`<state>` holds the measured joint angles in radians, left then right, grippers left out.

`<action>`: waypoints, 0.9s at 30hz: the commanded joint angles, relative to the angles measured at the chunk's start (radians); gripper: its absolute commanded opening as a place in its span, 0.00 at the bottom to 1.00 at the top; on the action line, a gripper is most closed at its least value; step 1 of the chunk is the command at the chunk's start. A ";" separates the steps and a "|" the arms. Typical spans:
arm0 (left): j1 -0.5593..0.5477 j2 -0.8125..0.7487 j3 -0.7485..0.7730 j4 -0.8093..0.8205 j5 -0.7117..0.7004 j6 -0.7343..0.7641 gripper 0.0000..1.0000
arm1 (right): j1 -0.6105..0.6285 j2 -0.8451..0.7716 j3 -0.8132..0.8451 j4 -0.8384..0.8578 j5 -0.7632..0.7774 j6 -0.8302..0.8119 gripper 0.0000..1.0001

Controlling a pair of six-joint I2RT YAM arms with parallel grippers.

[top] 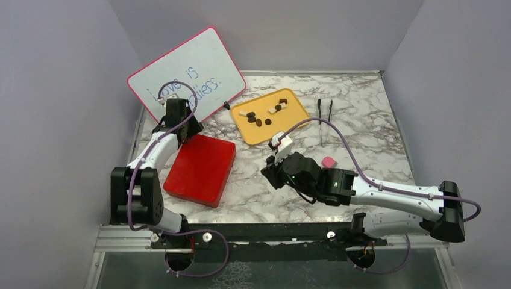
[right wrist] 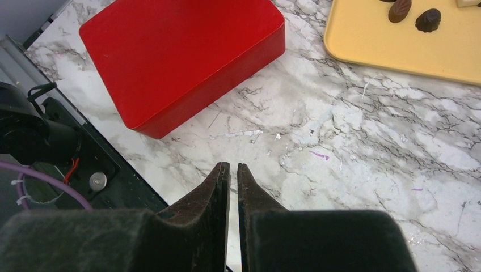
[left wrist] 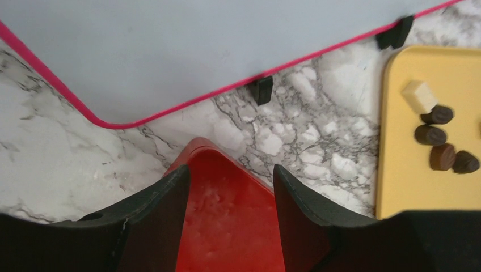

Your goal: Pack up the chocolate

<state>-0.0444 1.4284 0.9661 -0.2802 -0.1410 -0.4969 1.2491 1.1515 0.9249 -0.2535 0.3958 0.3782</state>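
The top camera is looking down from above and behind the bases over the whole table. Both wrist cameras are sitting close, the left facing 12 o'clock and the right 10 o'clock, sharing the red box and the chocolate on the yellow tray.

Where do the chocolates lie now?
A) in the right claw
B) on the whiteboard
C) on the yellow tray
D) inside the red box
C: the top view shows the chocolates scattered on the yellow tray, and both wrist views show pieces on it too.
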 commanded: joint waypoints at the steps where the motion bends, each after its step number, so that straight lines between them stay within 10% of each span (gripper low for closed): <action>1: -0.008 0.059 -0.072 0.046 0.086 -0.029 0.57 | 0.006 -0.053 -0.017 0.054 0.010 -0.020 0.14; 10: -0.008 -0.086 -0.022 0.007 0.077 -0.028 0.60 | 0.006 -0.095 -0.050 0.025 -0.009 0.017 0.19; 16: -0.027 -0.202 -0.013 0.048 0.274 0.003 0.65 | 0.006 -0.086 -0.078 0.031 -0.033 0.098 0.51; 22: -0.099 -0.300 -0.026 0.032 0.354 0.058 0.99 | 0.005 -0.041 -0.072 0.007 0.022 0.144 0.98; 27: -0.194 -0.394 -0.061 0.019 0.416 0.135 0.99 | 0.006 -0.015 -0.064 -0.001 0.062 0.199 1.00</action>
<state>-0.1684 1.1172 0.9253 -0.2607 0.1764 -0.4435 1.2491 1.1194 0.8539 -0.2420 0.3988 0.5148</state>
